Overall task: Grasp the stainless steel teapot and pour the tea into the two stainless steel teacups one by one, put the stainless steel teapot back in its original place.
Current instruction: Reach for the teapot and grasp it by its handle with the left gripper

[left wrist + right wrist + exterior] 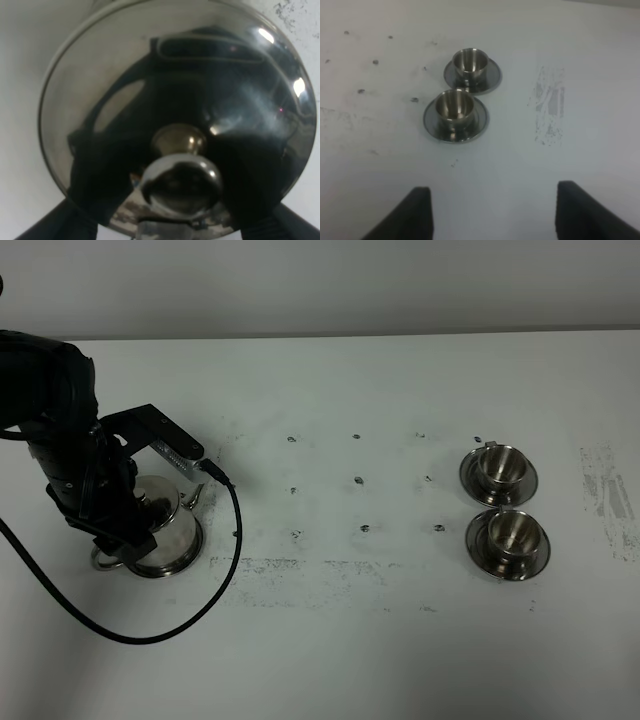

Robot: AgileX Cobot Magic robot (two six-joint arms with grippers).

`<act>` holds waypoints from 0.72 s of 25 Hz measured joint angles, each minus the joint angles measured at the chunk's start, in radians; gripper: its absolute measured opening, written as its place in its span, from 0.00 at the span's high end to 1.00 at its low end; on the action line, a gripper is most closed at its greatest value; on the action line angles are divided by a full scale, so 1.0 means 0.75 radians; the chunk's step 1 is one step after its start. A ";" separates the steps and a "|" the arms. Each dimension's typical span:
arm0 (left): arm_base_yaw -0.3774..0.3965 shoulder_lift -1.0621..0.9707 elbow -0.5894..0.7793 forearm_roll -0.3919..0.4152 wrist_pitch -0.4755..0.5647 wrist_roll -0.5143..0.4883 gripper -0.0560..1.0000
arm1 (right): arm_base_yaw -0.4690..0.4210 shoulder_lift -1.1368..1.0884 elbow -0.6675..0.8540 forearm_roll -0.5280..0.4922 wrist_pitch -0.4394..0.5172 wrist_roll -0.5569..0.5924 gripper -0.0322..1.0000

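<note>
Closest to the lens, in the left wrist view, is the stainless steel teapot (150, 90): its domed lid w/ knob (180, 182) fills nearly the whole frame. Dark fingers (47, 227) of the left gripper (118, 518) show only in the bottom corners, spread wide, one on each side of the pot. Whether they press on it or stand just clear can't be told, as the contact pts are hidden.

In the exterior high view the pot looks to sit on the table (350, 660) at mid-left of frame under the arm. Its spout (198, 497) points right and its loop handle (98, 558) sticks out lower left.

The two stainless steel teacups are at the right of frame, well apart from the pot: upper cup (500, 467) and lower cup (508, 532), each on a saucer (478, 553).

The right gripper (495, 192) has jaws wide apart w/ nothing btwn, back from the cups.

Progress: no tea shows in either cup, and the insides look like bare steel. Judged to be at the grasp step, so the lift, both pours and the return are all left.
</note>
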 joint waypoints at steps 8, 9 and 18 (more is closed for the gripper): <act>0.000 0.000 0.000 0.000 -0.003 0.000 0.40 | 0.000 0.000 0.000 0.000 0.000 0.000 0.48; 0.000 0.000 0.000 0.000 -0.003 0.000 0.40 | 0.000 0.000 0.000 0.000 0.000 0.000 0.48; 0.000 0.000 0.000 -0.002 -0.003 0.000 0.43 | 0.000 0.000 0.000 0.000 0.000 0.000 0.48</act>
